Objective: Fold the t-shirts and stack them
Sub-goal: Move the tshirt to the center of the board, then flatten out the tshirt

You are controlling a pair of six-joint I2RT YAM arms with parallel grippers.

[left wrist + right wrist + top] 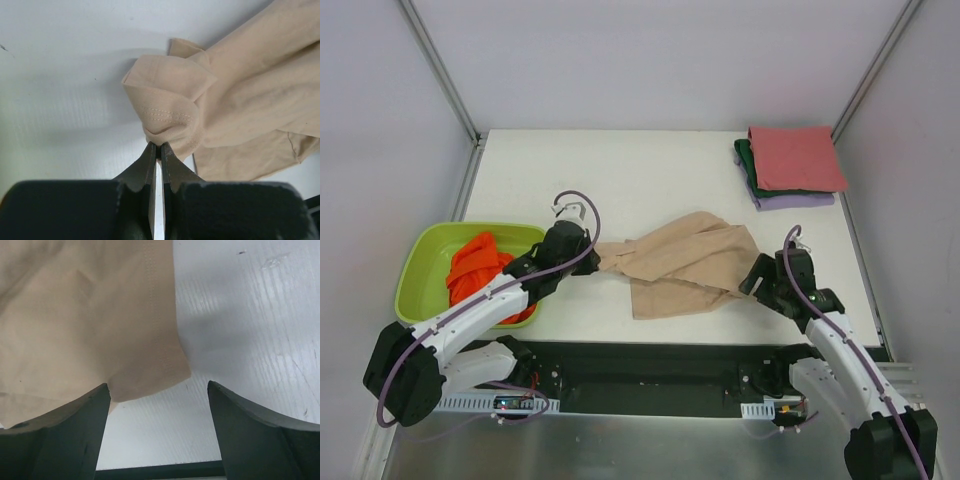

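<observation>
A beige t-shirt (685, 262) lies crumpled across the middle of the white table. My left gripper (588, 250) is shut on its left end; the left wrist view shows the cloth (170, 107) bunched and pinched between the closed fingertips (159, 147). My right gripper (752, 283) is open at the shirt's right edge; a hemmed corner of the cloth (145, 375) lies between the spread fingers (85, 425). An orange t-shirt (478, 270) sits in the lime-green basin. Folded pinkish-red (795, 157), dark green (744, 160) and lavender (795, 201) shirts are stacked at the far right corner.
The lime-green basin (420, 262) stands at the left edge of the table, next to my left arm. White walls with metal posts (440, 70) enclose the table. The black rail (650, 375) runs along the near edge.
</observation>
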